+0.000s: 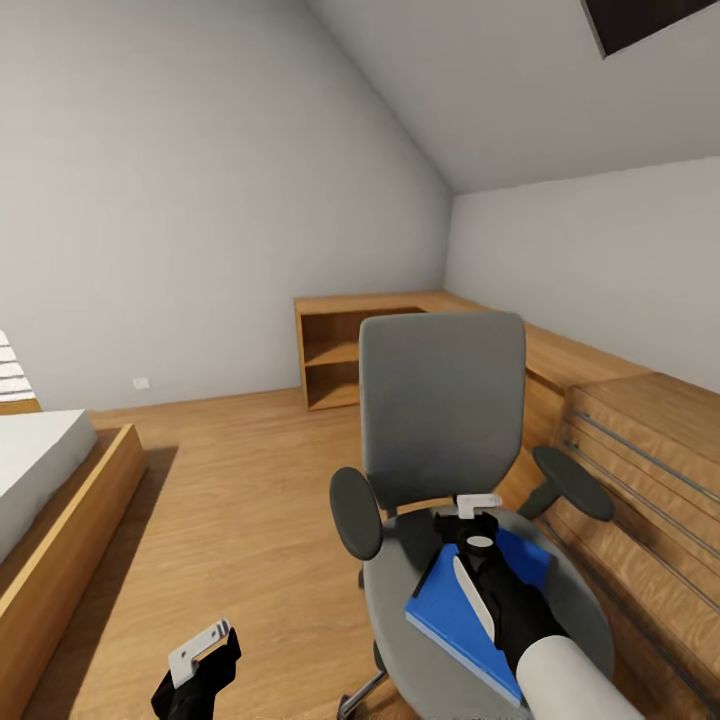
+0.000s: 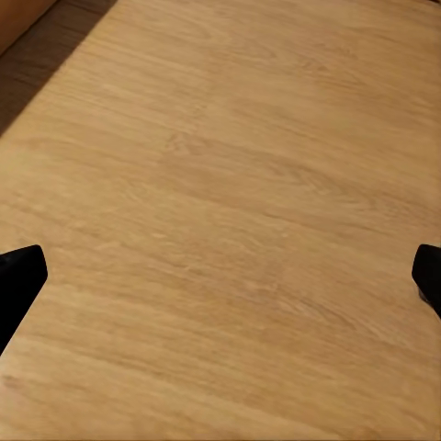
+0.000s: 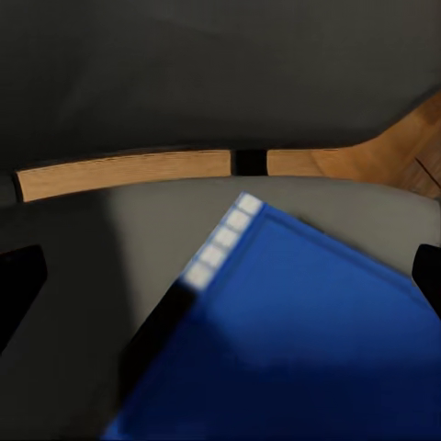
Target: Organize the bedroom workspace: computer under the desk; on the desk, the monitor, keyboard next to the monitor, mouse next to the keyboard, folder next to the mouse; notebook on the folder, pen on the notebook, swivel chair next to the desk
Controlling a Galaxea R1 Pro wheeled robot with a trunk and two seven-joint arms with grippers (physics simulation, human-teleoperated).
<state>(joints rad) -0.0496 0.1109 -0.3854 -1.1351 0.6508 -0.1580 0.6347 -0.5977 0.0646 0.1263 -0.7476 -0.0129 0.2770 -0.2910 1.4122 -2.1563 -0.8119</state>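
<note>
Attic bedroom, wood plank floor [image 1: 250, 470]. Swivel chair [image 1: 442, 400] — grey seat and back, dark armrests — stands facing the robot, beside the low light-wood shelving [image 1: 345, 350] and stepped dresser [image 1: 650, 460]. Folder [image 1: 470, 610], bright blue with pale edge, lies flat on the chair seat, toward the seat's front. Right gripper [image 1: 478, 512] hovers above the folder's far end near the backrest, fingers spread wide, holding nothing. Left gripper [image 1: 200, 650] hangs low over bare floor — fingers also spread apart, empty. Bed [image 1: 40, 480], wooden-framed, at the room's left.
</note>
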